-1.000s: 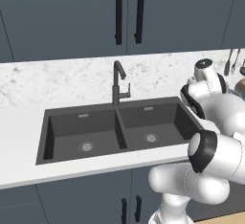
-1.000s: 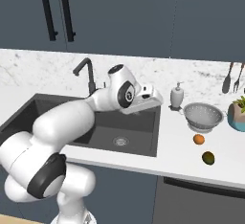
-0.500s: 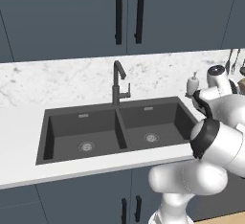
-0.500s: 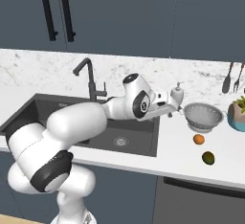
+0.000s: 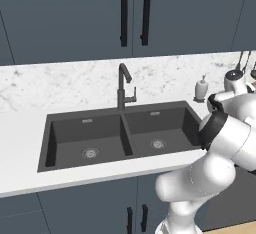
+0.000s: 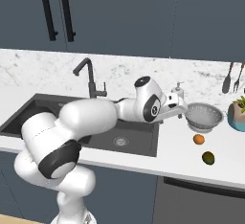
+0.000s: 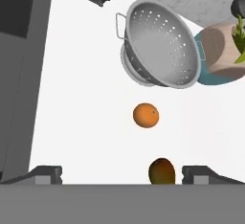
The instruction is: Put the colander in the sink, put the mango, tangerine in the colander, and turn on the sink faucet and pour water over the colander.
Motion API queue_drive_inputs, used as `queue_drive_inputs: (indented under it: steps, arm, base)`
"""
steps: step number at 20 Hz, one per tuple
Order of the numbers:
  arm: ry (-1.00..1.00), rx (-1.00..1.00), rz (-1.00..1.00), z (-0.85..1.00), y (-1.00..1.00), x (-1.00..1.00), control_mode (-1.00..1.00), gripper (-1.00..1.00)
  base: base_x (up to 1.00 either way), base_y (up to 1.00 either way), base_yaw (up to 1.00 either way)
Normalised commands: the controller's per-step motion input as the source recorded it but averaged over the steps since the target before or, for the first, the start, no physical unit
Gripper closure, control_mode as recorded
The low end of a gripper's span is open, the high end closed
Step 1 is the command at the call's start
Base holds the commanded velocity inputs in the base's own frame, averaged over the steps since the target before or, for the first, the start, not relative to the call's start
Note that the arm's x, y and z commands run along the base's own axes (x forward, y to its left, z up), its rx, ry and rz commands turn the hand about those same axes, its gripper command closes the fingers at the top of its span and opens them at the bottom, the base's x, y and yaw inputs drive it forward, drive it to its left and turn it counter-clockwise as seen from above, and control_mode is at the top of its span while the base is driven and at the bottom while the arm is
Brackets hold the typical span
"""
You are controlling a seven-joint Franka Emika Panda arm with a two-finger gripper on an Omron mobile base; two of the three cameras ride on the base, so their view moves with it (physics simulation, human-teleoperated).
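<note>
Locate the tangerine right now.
The tangerine sits on the white counter right of the sink, between the colander and the mango.

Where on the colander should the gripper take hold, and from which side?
Probably the rim of the colander, from above, one finger inside the wall and one outside. It sits upright and open-topped on the counter, and its handles look small. The open gripper is already close beside it.

Perforated colander (image 7: 160,46) in brushed silvery metal with a soft sheen, matt dark grey sink (image 5: 122,133) with 2 shiny steel drains, smooth white counter (image 6: 191,158), veined marble-look backsplash (image 5: 65,85), matt black faucet (image 5: 125,85), smooth-skinned orange tangerine (image 7: 145,115)
</note>
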Motion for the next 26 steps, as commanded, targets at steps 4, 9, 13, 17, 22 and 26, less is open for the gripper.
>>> queue_drive_inputs:
  steps: [4, 9, 13, 17, 22, 26]
  arm:
    - [0.00, 0.00, 0.05, -0.03, -0.25, 0.16, -1.00, -1.00]
    - [0.00, 0.00, 0.09, -0.08, -0.09, 0.19, -1.00, -1.00]
    - [0.00, 0.00, 0.12, -0.16, -0.02, 0.23, -1.00, -1.00]
    - [0.00, 0.00, 0.11, -0.21, -0.05, 0.24, -1.00, -1.00]
    - [0.00, 0.00, 0.07, -0.09, -0.16, 0.21, -1.00, -1.00]
    - [0.00, 0.00, 0.04, -0.01, -0.18, 0.26, -1.00, -1.00]
  base:
    - [0.00, 0.00, 0.00]
    - [0.00, 0.00, 0.00]
    - [0.00, 0.00, 0.00]
    - [0.00, 0.00, 0.00]
    - [0.00, 0.00, 0.00]
    - [0.00, 0.00, 0.00]
